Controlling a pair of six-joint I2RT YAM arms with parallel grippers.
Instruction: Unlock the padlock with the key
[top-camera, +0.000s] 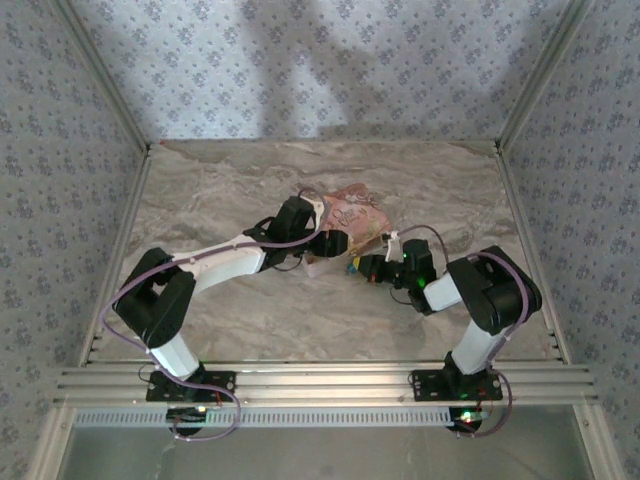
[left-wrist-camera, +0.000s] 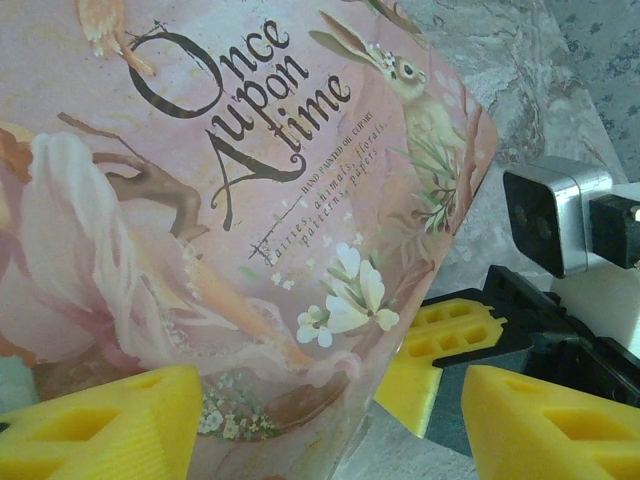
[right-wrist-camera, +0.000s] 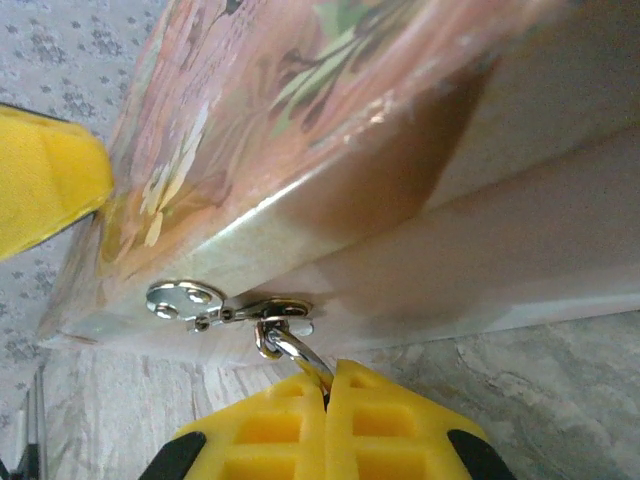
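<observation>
1. Right gripper (right-wrist-camera: 327, 388) sits closest to the lens. My two yellow fingertips are pressed flat together with no gap, pinching the silver shackle of the padlock (right-wrist-camera: 288, 346). The lock body is hidden inside the pinch.
2. That shackle hooks through the ring of the metal hasp (right-wrist-camera: 215, 303) on the front edge of the pink box (right-wrist-camera: 300, 110), low down, just above the table (right-wrist-camera: 520, 400).
3. Left gripper (left-wrist-camera: 330, 400): my jaws are wide, straddling a corner of the box. One yellow finger (left-wrist-camera: 100, 430) is right at the printed lid; the other finger (left-wrist-camera: 550, 425) stands apart from the box edge. Cannot tell if I'm pressing on it.
4. Lid print reads "Once upon a time", with a rabbit and white flowers.
5. Left wrist view also catches my right arm's wrist camera (left-wrist-camera: 550, 215), just beside the box.
6. From the top view, both grippers meet at the box's near edge, mid-table, left one from the left, right one from the right.
</observation>
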